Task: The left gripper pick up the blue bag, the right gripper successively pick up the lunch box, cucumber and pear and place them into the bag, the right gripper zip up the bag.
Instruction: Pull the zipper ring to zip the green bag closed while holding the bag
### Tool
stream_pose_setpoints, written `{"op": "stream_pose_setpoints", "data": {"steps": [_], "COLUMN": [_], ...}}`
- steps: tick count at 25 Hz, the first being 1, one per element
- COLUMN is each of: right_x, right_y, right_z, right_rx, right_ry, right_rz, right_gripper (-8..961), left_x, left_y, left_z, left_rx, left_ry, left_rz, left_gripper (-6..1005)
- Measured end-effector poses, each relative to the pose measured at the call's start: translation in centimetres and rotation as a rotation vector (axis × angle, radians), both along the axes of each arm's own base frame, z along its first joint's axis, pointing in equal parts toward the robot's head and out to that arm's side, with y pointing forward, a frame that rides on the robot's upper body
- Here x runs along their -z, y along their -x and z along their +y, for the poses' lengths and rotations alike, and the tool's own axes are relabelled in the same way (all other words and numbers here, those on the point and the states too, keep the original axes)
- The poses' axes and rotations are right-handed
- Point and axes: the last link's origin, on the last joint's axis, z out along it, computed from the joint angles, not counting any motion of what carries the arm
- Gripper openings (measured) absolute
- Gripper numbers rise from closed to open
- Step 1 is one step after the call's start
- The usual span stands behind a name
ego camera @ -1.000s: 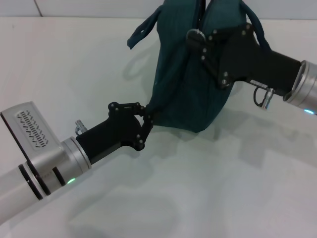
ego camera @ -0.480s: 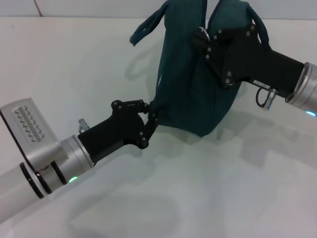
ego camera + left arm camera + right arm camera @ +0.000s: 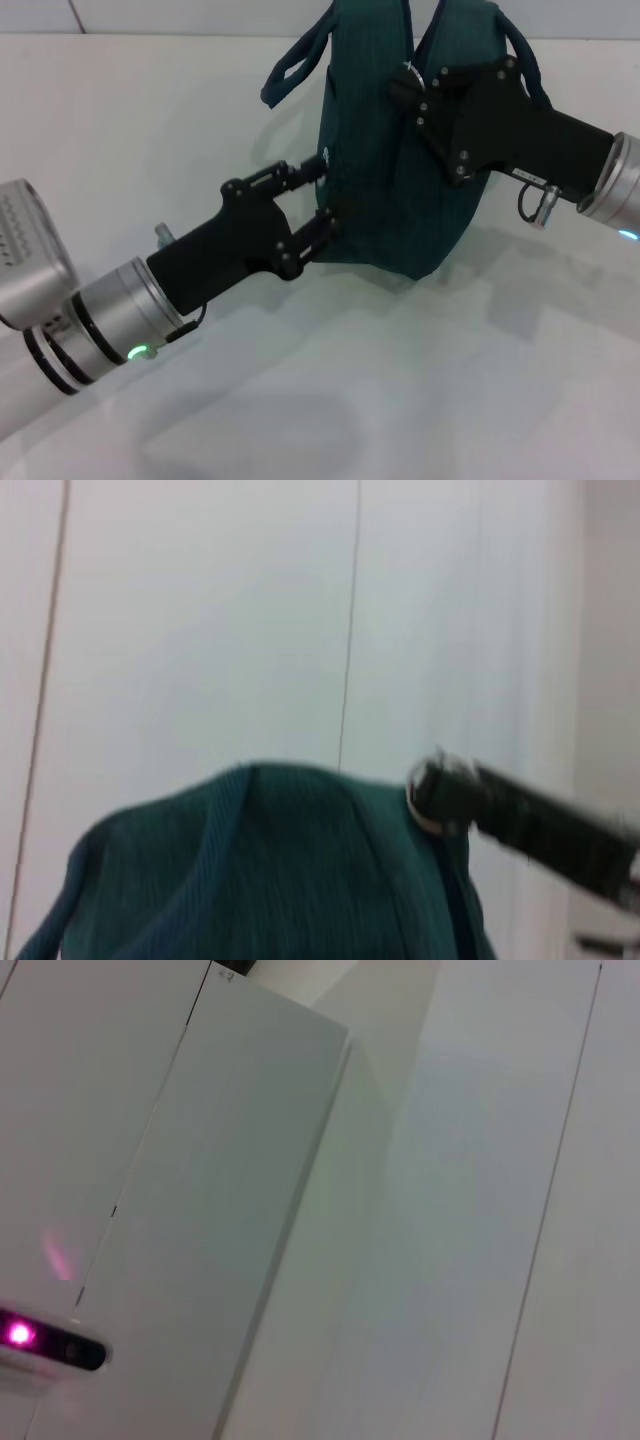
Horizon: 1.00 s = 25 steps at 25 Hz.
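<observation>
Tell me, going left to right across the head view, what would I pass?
Left gripper, open at the bag's side → blue bag → right gripper at the bag's top, with its arm running off to the right.

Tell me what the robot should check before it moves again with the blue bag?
1. Left gripper holding the bag: not ok. Its fingers are spread open beside the bag's lower corner.
2. Right gripper at the zipper: ok. It sits at the top seam of the bag.
3. Right gripper shut on the zipper pull: ok, the fingers are closed on it.
4. Zipper fully closed: cannot tell, the top runs out of the head view.
5. Bag resting on the table: ok, its bottom touches the surface.
6. Lunch box, cucumber and pear inside: cannot tell, none show.
</observation>
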Motion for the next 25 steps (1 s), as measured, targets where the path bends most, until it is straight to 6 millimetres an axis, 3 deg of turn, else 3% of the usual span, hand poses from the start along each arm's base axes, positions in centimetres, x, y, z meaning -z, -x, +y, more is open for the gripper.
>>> {"op": "stream_pose_setpoints", "data": {"steps": [9, 14, 19, 25], "right_x": [0.4, 0.3, 0.2, 0.2], "right_y": [0.2, 0.2, -0.2, -0.7], "right_z": [-0.3, -0.7, -1.0, -1.3], "right_rx": [-0.02, -0.03, -0.018, 0.007], "right_ry": [0.016, 0.023, 0.025, 0.048], "right_rz": [-0.01, 0.003, 0.013, 0.027], "right_gripper": [31, 30, 30, 30], "left_x": [0.1, 0.1, 0.0, 0.1], "left_y": [-1.4, -1.5, -1.2, -1.3], "left_z": [1.8, 2.5, 2.7, 2.9], "left_rx": [0.014, -0.003, -0.011, 0.026], "left_ry": [-0.018, -0.043, -0.069, -0.133], "left_rz": [-0.002, 0.012, 0.033, 0.089], "left_gripper": [600, 815, 804, 615]}}
